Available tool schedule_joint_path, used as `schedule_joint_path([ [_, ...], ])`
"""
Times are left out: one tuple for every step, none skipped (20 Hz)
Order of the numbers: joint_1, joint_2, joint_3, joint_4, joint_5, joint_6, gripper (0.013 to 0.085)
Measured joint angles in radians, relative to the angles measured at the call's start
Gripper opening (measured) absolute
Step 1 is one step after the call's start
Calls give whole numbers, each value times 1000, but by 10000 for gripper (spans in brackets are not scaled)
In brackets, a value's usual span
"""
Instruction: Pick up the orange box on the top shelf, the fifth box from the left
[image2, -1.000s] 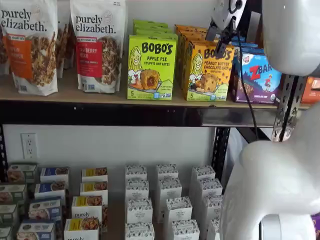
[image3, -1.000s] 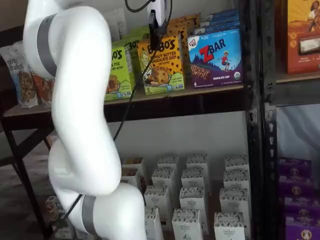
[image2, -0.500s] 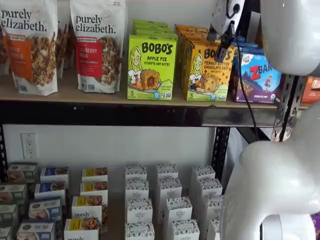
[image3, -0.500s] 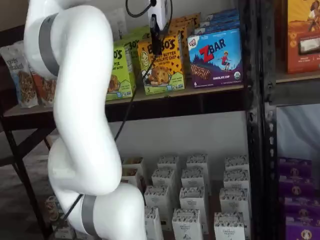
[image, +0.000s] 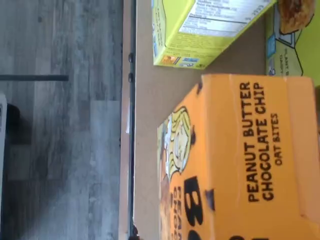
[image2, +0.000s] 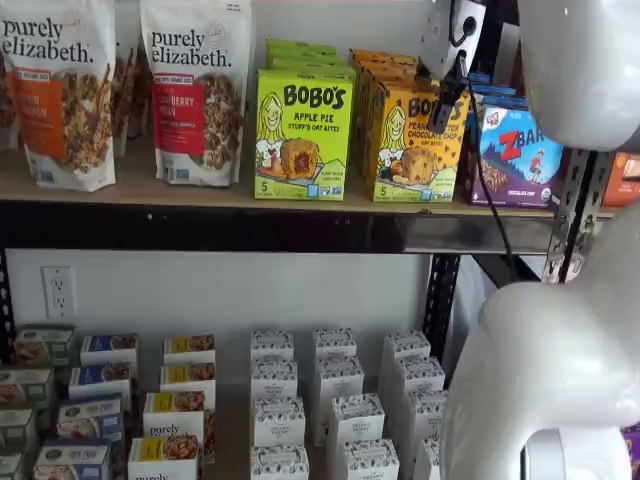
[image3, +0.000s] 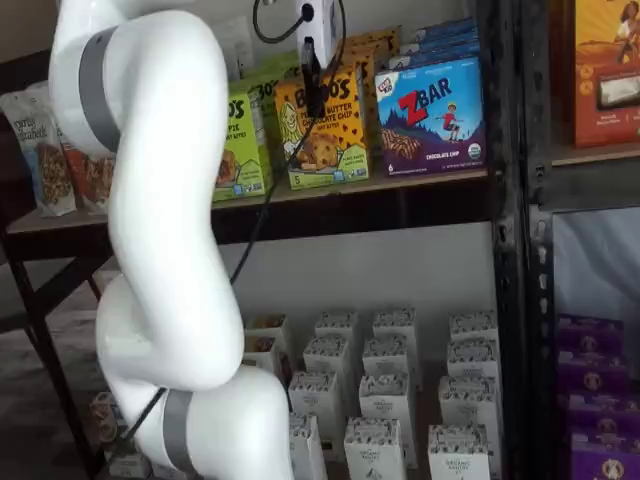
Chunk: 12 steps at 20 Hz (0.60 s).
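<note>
The orange box (image2: 413, 142) (image3: 325, 135) stands upright on the top shelf (image2: 200, 195) (image3: 400, 185), between a lime-green Bobo's box (image2: 303, 135) and a blue ZBar box (image2: 520, 150). In both shelf views my gripper (image2: 449, 93) (image3: 313, 83) hangs in front of the orange box's upper part, black fingers pointing down and seen side-on. It is open, with nothing between its fingers. The wrist view shows the orange box (image: 240, 160) close up, its top face reading "Peanut Butter Chocolate Chip".
More orange boxes are lined up behind the front one. Granola bags (image2: 195, 90) stand further left on the same shelf. A black upright (image2: 575, 215) rises just right of the ZBar box. Small white boxes (image2: 335, 400) fill the lower shelf. The white arm (image3: 160, 240) crosses a shelf view.
The gripper has come down slightly in front of the orange box's upper face. No box has moved.
</note>
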Motion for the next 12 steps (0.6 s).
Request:
schedule_joint_path([
  [-1,1,-1,2,1,-1,850],
  [-1,1,-1,2,1,-1,850],
  [-1,1,-1,1,1,-1,850],
  [-1,0,1,-1,-1,-1,810],
  [0,-2,3,-1,-3,-1,770],
  [0,-2,4,-1,-3,-1,770],
  [0,-3,5,0,-4,-1,730],
  [-1,-4,6,1,-4,-1,730],
  [-1,-4,6,2,-5,-2,690],
  [-2,-5,6,3,-4,-2,690],
  [-3,-5,7,4,-4,-3,650],
  [-3,-5,7,5,-3,-3,610],
])
